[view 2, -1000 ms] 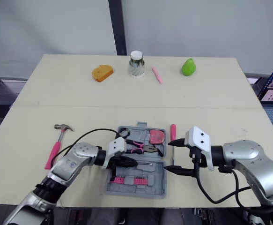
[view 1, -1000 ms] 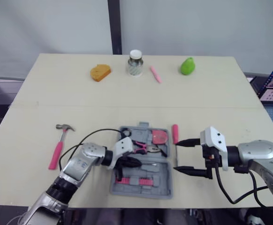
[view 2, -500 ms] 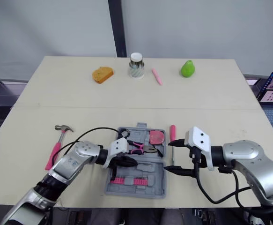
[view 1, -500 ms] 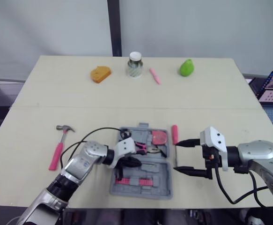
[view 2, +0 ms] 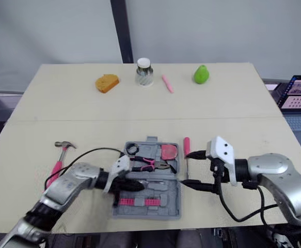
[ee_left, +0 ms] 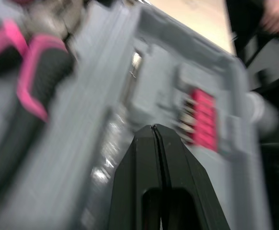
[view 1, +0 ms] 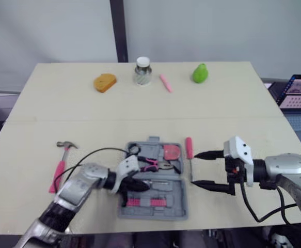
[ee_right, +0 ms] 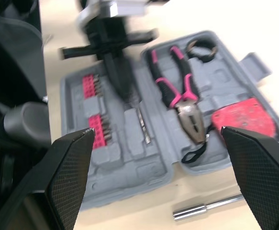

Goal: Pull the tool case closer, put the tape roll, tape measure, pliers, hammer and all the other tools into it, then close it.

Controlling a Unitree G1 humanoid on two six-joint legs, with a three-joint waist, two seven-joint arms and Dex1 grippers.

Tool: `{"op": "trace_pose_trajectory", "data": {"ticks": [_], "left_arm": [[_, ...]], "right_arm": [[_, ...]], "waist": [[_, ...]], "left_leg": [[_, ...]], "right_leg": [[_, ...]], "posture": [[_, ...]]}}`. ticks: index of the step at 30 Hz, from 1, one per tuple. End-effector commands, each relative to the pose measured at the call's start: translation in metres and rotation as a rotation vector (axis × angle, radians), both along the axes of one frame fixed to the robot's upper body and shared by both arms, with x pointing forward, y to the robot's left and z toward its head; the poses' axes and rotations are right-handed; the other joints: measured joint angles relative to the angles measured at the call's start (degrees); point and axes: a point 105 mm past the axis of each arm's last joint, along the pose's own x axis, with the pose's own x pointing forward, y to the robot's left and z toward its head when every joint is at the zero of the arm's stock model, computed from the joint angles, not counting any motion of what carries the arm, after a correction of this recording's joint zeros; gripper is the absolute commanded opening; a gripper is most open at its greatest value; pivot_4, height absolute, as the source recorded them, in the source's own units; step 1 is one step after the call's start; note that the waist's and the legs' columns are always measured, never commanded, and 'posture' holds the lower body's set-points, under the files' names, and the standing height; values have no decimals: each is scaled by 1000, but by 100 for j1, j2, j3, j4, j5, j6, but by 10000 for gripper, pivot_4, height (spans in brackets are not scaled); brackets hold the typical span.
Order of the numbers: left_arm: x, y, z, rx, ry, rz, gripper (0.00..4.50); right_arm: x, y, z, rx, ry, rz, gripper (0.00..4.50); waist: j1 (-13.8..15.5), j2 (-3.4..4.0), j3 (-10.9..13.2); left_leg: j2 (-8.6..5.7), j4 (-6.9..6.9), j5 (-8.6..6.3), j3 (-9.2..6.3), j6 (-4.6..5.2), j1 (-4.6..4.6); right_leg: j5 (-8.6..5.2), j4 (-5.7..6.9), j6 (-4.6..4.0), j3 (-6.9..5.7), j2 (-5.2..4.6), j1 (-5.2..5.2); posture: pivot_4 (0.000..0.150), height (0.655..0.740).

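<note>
Left eye view: your pliers (view 1: 153, 165) sit in the open tool case (view 1: 168, 200), hammer (view 1: 59, 169) outside at left; left claw (view 1: 139, 184) clenched, right claw (view 1: 194, 168) released

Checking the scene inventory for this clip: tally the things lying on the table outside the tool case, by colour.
Pink: 3 (hammer, screwdriver, stick)
Orange: 1 (wedge)
Green: 1 (pear)
Clear: 1 (jar)
Total: 6

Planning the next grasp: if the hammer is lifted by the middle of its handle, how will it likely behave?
The hammer has a metal head at one end of a slim handle, so it would probably tip head-down. It looks stiff. Lying flat on the table, its claw head should stop rolling.
</note>
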Motion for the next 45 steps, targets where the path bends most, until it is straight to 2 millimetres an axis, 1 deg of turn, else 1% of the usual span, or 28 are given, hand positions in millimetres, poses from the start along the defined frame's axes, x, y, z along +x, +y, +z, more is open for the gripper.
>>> {"op": "trace_pose_trajectory", "data": {"ticks": [1,3,4,6,7,8,11,12,13,14,16,19,22,26,29,33,36,39,41,43,45], "left_arm": [[10,24,53,-85,-120,118,254],[15,38,62,-83,-147,204,254],[19,48,65,-72,-170,257,2669],[30,97,75,-27,-247,464,8526],[31,117,80,-7,-277,550,12695],[30,139,83,16,-302,627,18326],[18,200,83,106,-345,829,33066],[10,217,82,135,-346,884,37666],[4,230,81,155,-348,930,42077],[-4,241,78,179,-345,970,44831],[-14,257,74,217,-348,1032,44831],[-24,275,70,242,-354,1117,44831],[-32,288,62,262,-346,1172,44831],[-39,295,54,277,-327,1207,44831],[-41,294,50,280,-323,1210,44831],[-41,294,48,273,-323,1223,44831],[-39,293,51,240,-345,1235,44831],[-32,284,58,164,-386,1239,44831],[-27,277,58,137,-409,1237,44831],[-23,271,56,108,-421,1243,44831],[-19,264,50,111,-428,1237,44831]], "right_arm": [[8,-22,10,73,-8,-108,45000],[11,-34,7,81,7,-162,45000],[13,-43,3,77,15,-194,45000],[20,-73,-8,82,35,-322,45000],[22,-86,-13,82,42,-373,45000],[25,-99,-18,75,42,-424,45000],[29,-126,-28,70,35,-532,45000],[31,-134,-31,68,30,-567,45000],[32,-140,-34,66,28,-591,45000],[33,-146,-37,67,21,-616,45000],[36,-153,-40,73,10,-657,45000],[40,-161,-42,84,-12,-704,45000],[43,-163,-43,88,-23,-719,45000],[45,-166,-45,79,-27,-726,45000],[45,-166,-45,78,-26,-724,45000],[44,-161,-45,80,-22,-708,45000],[43,-152,-40,82,-24,-664,45000],[44,-130,-28,94,-41,-572,45000],[44,-104,-15,108,-51,-466,45000],[42,-73,-2,120,-57,-340,45000],[40,-43,10,123,-69,-214,45000]], "waist": [[21,-4,2],[26,-4,2],[23,-2,1],[3,-3,2],[-2,-6,4],[-15,-9,6],[-38,-1,10],[-53,-1,10],[-69,-1,10],[-75,0,10],[-82,-1,11],[-24,0,12],[-23,1,11],[-43,3,12],[-48,3,12],[-48,2,13],[-50,3,12],[-52,3,12],[-50,3,13],[-70,5,13],[-85,5,13]], "left_leg": [[0,3,0,-2,0,-1],[-3,8,-1,-10,1,0],[-6,8,-2,-10,3,1],[-7,5,-3,-5,6,3],[-6,1,-4,-3,6,3],[-5,-2,-4,-3,5,3],[-2,-17,-3,13,4,7],[-2,-21,-3,21,3,13],[-2,-26,-3,24,3,16],[-1,-31,-3,27,2,19],[-2,-43,-3,30,2,22],[-2,-47,-1,29,-2,22],[0,-52,1,29,-5,26],[0,-67,1,36,-5,27],[2,-68,2,37,-7,28],[2,-67,2,37,-7,29],[3,-68,2,37,-7,29],[4,-68,2,38,-7,29],[5,-68,2,37,-7,29],[7,-68,2,36,-8,30],[9,-69,1,34,-10,30]], "right_leg": [[0,-1,0,0,0,3],[0,-5,0,-1,-1,13],[0,-7,0,0,-3,15],[0,-10,1,2,-4,14],[0,-11,1,1,-3,12],[0,-10,1,0,-2,8],[0,-11,1,1,-1,0],[0,-13,1,3,-1,-1],[0,-13,1,4,-2,-1],[0,-14,1,4,-2,-1],[0,-24,1,4,-3,-1],[0,-27,1,4,-4,0],[0,-25,1,5,-3,0],[0,-28,1,6,-4,-7],[0,-28,1,6,-3,-7],[0,-27,0,6,-3,-6],[0,-27,1,6,-3,-8],[0,-27,1,6,-3,-8],[0,-27,1,7,-3,-7],[0,-26,0,6,-2,-7],[0,-25,1,5,-1,-8]], "posture": [[1500,7400],[1500,7400],[1500,7400],[1500,7400],[1500,7400],[1500,7400],[1500,7400],[1500,7400],[1500,7400],[1500,7400],[1500,7400],[1500,7400],[1500,7400],[1500,7400],[1500,7400],[1500,7400],[1500,7400],[1500,7400],[1500,7400],[1500,7400],[1500,7400]]}}
